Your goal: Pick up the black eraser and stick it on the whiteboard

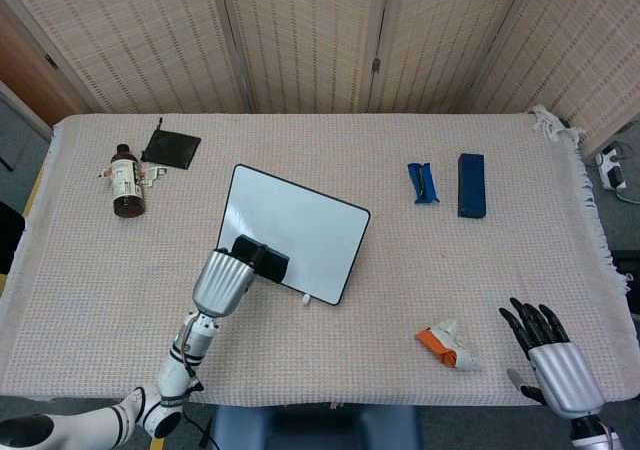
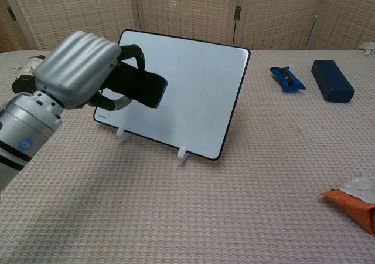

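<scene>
**Eraser held up before the whiteboard's lower left corner**

Screens of woven beige panels close off the far side of the room, at 12 o'clock from the table (image 1: 330, 370), whose pale waffle-weave cloth covers the whole top. Near the table's middle the whiteboard (image 1: 305, 232) stands tilted back on two small white feet, its white face turned toward the robot.

The left hand (image 2: 79, 67) hangs in front of the board's lower left corner, fingers curled around the black eraser (image 2: 137, 87). The eraser's long axis runs roughly left to right in the chest view, its free end pointing toward 3 o'clock across the board's face. Whether it touches the board, I cannot tell.

The right hand (image 1: 552, 360) rests near the table edge at 4 o'clock from the board, fingers spread, holding nothing.

At 2 o'clock lie a dark blue box (image 1: 471, 184) and a blue packet (image 1: 423, 183); at 10 o'clock, a brown bottle (image 1: 125, 181) and a black pouch (image 1: 171, 147). An orange-and-white wrapper (image 1: 447, 345) lies left of the right hand.
</scene>
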Motion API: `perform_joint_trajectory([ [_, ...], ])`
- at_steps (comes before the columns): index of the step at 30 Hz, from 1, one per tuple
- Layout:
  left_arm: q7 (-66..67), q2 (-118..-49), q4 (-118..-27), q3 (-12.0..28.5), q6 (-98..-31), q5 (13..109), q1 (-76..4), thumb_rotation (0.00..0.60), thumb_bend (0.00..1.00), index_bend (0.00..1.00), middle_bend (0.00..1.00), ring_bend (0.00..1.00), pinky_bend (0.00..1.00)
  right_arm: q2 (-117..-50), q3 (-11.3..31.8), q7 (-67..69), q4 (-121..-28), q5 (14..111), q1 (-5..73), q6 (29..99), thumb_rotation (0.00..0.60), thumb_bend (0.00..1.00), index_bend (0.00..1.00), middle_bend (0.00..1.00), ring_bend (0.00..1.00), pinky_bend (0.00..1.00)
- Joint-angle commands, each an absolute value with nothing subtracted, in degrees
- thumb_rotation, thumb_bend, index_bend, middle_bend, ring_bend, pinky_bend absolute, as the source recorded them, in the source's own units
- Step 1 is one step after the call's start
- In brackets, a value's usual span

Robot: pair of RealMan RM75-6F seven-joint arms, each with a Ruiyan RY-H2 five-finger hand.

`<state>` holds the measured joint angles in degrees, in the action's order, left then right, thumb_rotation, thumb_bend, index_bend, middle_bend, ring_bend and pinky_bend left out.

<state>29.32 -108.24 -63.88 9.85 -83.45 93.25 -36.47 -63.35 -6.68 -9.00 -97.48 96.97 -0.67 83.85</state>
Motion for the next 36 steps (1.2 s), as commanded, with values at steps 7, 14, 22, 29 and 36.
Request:
perform_joint_trajectory([
  [7, 27.62, -116.38, -54.67, 13.12, -77.11, 91.46, -43.38, 0.6, 0.4, 0.54, 1.0, 1.0, 1.0, -62.19, -6.21, -6.11, -97.32, 95.75, -1.25, 84.93, 0.6, 0.32, 0.0, 0.0, 0.0, 0.0],
  [14, 25.79, -119.88, -47.83, 14.51, -75.79, 90.2, -46.39, 0.6, 0.4, 0.53, 1.0, 1.0, 1.0, -61.48, -5.88, -4.37, -97.26, 95.11, -1.54, 85.44, 0.6, 0.32, 0.0, 0.0, 0.0, 0.0],
  [22, 25.61, -122.83, -43.28, 14.71, -74.39, 88.34, -47.81, 0.6, 0.34, 0.46, 1.0, 1.0, 1.0, -61.1, -5.61, -3.79, -97.42, 94.47, -1.37, 84.88, 0.6, 0.32, 0.0, 0.0, 0.0, 0.0],
  [29, 25.85, -123.76, -42.22, 14.59, -75.4, 87.9, -48.31, 0.6, 0.26, 0.3, 1.0, 1.0, 1.0, -60.92, -5.58, -3.57, -97.52, 94.46, -1.6, 85.16, 0.6, 0.32, 0.0, 0.0, 0.0, 0.0],
  [36, 27.87, -122.06, -45.66, 13.6, -76.28, 87.66, -47.27, 0.6, 0.22, 0.21, 1.0, 1.0, 1.0, -61.06, -5.79, -3.9, -97.46, 95.24, -1.88, 85.64, 0.6, 0.32, 0.0, 0.0, 0.0, 0.0],
])
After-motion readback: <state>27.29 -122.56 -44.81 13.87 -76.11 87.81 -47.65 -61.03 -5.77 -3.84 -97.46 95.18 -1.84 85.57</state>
